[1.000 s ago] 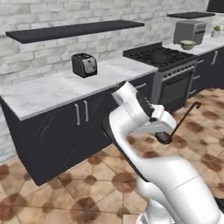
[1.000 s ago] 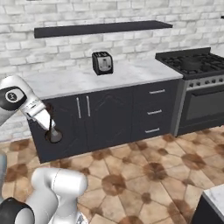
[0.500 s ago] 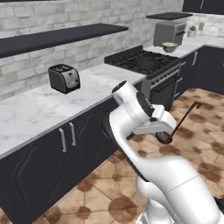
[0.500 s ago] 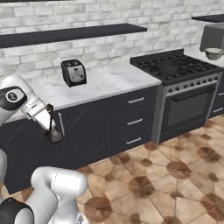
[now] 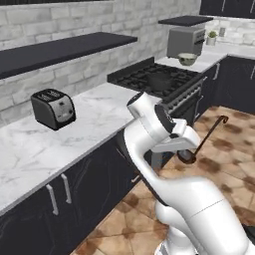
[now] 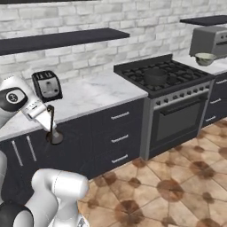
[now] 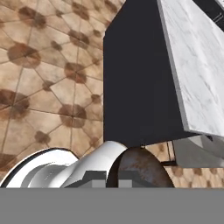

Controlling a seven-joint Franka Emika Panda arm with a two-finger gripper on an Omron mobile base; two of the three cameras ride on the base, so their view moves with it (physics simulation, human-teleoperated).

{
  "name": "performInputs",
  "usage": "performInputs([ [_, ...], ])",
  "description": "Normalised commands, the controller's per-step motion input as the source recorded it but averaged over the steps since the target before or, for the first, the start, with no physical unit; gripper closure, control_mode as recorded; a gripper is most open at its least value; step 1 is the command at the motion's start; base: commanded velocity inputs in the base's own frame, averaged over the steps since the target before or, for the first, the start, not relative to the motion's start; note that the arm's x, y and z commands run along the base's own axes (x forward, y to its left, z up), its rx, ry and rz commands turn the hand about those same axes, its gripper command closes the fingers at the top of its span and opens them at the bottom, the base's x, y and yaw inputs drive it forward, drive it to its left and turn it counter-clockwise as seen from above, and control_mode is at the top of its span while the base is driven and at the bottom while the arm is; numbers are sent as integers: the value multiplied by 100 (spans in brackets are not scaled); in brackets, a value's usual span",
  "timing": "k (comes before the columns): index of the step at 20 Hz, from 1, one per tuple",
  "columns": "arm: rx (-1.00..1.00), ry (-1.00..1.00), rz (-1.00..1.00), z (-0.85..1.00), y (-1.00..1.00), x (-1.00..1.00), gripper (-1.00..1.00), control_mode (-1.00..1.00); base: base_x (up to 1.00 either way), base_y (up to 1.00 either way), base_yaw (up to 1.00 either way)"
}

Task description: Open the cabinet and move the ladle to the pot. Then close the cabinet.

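Gripper point(image 6: 48, 116) clamped on slim dark hooked-handle ladle point(image 5: 203, 141), above brown tiled floor point(image 6: 177, 186); white marble counter point(image 5: 60, 144), silver toaster point(image 5: 53, 108), black stove point(image 6: 166, 80) with low dark pot point(image 6: 156, 76).

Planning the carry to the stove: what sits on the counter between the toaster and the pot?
In the right base view, the marble counter between the toaster and the pot on the stove is bare.

Ladle bowl point(image 7: 139, 168) close below, black counter block point(image 7: 140, 83) beyond
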Motion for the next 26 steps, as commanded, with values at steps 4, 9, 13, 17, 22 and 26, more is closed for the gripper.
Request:
performInputs([
  [4,0,0,0,0,0,0,100,100,84,-49,-3],
  [9,0,0,0,0,0,0,100,100,84,-44,-5],
  [13,0,0,0,0,0,0,100,100,91,-26,-9],
  [17,0,0,0,0,0,0,100,100,97,-25,-4],
  [22,0,0,0,0,0,0,100,100,88,-34,0],
  [26,0,0,0,0,0,0,100,100,67,-51,0],
])
